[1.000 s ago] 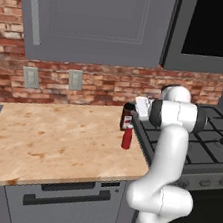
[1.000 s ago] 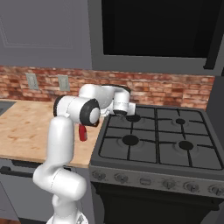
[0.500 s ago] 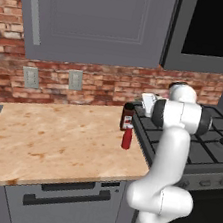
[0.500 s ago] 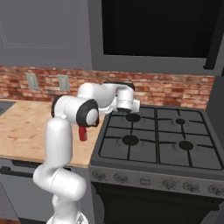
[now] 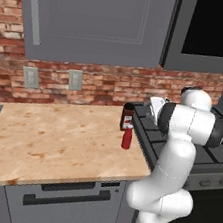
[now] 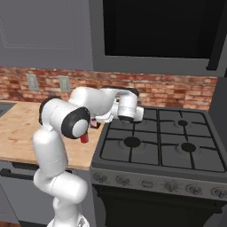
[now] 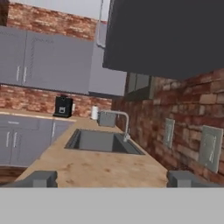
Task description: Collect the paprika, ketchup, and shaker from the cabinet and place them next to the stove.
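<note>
The arm has swung further over the stove (image 6: 159, 146) in the last second. The end effector (image 7: 111, 178) now looks along the surface (image 5: 53, 140) toward the sink (image 7: 103, 142), fingers spread wide with nothing between them. The paprika (image 5: 127, 117) and ketchup (image 5: 127, 137) stand close together on the surface by the stove's left edge, so two look done. No shaker there yet, and the cabinet (image 5: 97, 20) door's closed.

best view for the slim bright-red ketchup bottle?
Left base view: the slim bright-red ketchup bottle stands fully visible on the wooden counter, just in front of the dark red-brown paprika jar. In the right base view the white arm hides most of it, leaving a red sliver.
</note>
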Robot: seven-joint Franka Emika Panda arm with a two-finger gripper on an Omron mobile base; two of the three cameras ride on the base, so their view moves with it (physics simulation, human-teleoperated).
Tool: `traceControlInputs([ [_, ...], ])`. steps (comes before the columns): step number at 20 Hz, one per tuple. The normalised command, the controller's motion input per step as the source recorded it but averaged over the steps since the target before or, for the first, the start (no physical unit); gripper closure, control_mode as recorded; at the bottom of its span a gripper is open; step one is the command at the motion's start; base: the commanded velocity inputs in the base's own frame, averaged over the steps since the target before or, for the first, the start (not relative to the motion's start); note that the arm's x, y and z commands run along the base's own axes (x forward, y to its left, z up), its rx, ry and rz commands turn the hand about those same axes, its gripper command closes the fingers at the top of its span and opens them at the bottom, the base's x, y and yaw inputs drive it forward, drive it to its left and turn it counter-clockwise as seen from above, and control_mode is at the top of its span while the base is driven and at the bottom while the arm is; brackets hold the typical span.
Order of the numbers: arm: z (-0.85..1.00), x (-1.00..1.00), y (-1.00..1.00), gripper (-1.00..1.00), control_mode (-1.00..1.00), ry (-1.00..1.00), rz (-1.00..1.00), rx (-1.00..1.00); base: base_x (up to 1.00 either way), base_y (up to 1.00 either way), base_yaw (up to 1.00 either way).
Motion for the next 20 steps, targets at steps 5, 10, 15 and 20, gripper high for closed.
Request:
traceControlInputs([
  [5,0.59,-0.81,0.00,-1.00,-1.00,-0.12,-0.07,0.00,0.00,0.00,0.00],
  [10,0.59,-0.88,0.00,-1.00,-1.00,-0.08,-0.09,0.00,0.00,0.00,0.00],
  [15,0.43,-1.00,0.01,-1.00,-1.00,-0.01,-0.09,0.00,0.00,0.00,0.00],
  [20,0.41,-1.00,0.11,-1.00,-1.00,0.06,-0.12,0.00,0.00,0.00,0.00],
])
